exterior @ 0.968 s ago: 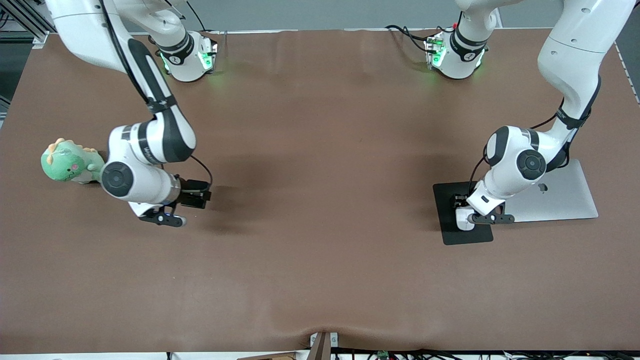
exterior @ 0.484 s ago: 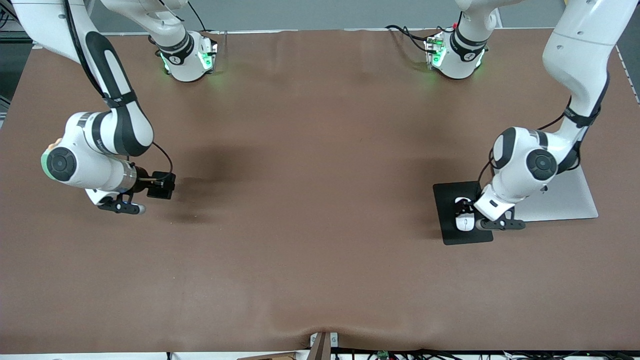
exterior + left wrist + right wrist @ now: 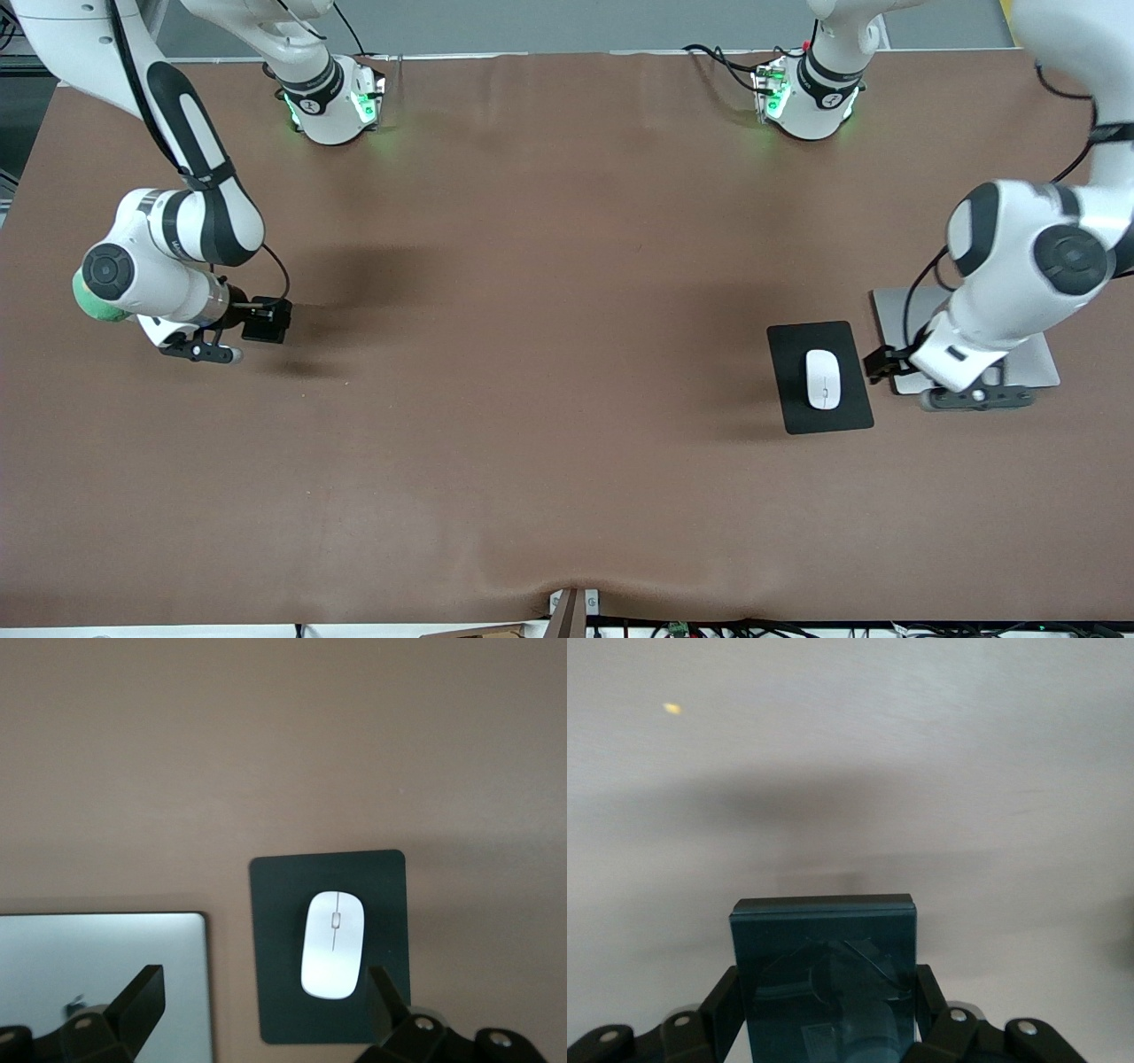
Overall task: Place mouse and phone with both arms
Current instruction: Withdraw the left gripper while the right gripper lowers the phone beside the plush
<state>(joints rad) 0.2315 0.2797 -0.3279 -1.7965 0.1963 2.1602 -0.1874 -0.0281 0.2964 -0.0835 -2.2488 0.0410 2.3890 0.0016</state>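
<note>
One white mouse [image 3: 823,379] lies on one black mat [image 3: 797,412]. One silver closed laptop [image 3: 1036,363] sits just beside the mat, toward the left arm's end of the brown surface [image 3: 567,399]. One black phone [image 3: 267,320] is well apart from the mat, toward the right arm's end. One green plush toy [image 3: 89,306] shows there too, mostly hidden by an arm. Two white robot arms are present, each with one black end effector: the left end effector [image 3: 879,363] just beside the mat, the right end effector [image 3: 252,317] at the phone. Two arm bases glow green.
</note>
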